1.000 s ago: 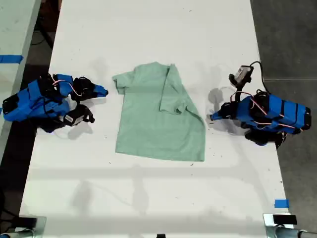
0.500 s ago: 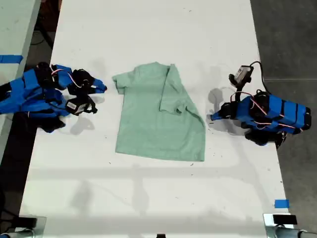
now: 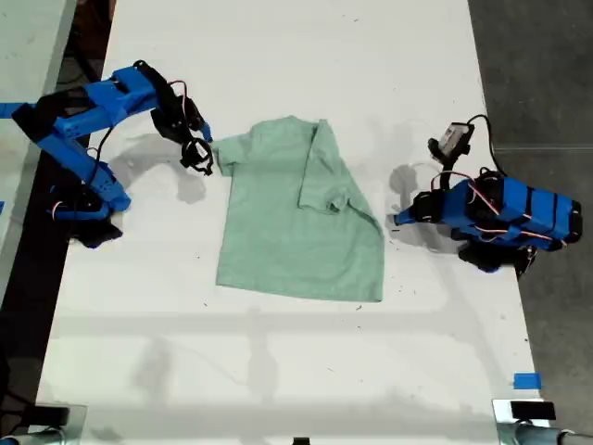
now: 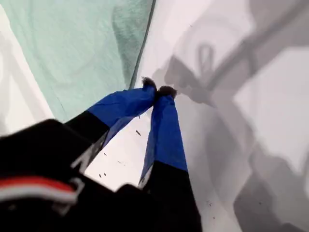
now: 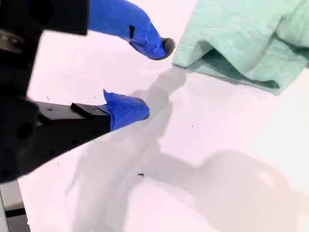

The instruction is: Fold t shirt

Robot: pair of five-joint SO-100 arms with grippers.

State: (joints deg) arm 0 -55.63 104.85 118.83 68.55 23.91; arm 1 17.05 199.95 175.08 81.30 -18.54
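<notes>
The pale mint-green t shirt [image 3: 296,218] lies flat in the middle of the white table [image 3: 296,56], with one side folded over its middle. In the exterior view's right, my first gripper [image 3: 397,221] rests on the table just off the shirt's edge. Its blue tips [image 4: 159,90] are shut together with nothing between them, beside the t shirt's hem [image 4: 82,48]. In the exterior view's left, my second gripper [image 3: 208,151] hangs by the shirt's sleeve. It [image 5: 154,77] stands open, holding nothing, close to the sleeve of the t shirt [image 5: 246,38].
A second pale table [image 3: 28,56] with blue tape [image 3: 20,109] stands at the exterior view's left, and grey floor [image 3: 537,74] lies at its right. Another piece of blue tape [image 3: 526,380] marks the white table's near right corner in the exterior view.
The second arm has risen from its low pose and swung its gripper across to the shirt's sleeve. The first arm and the shirt have not moved.
</notes>
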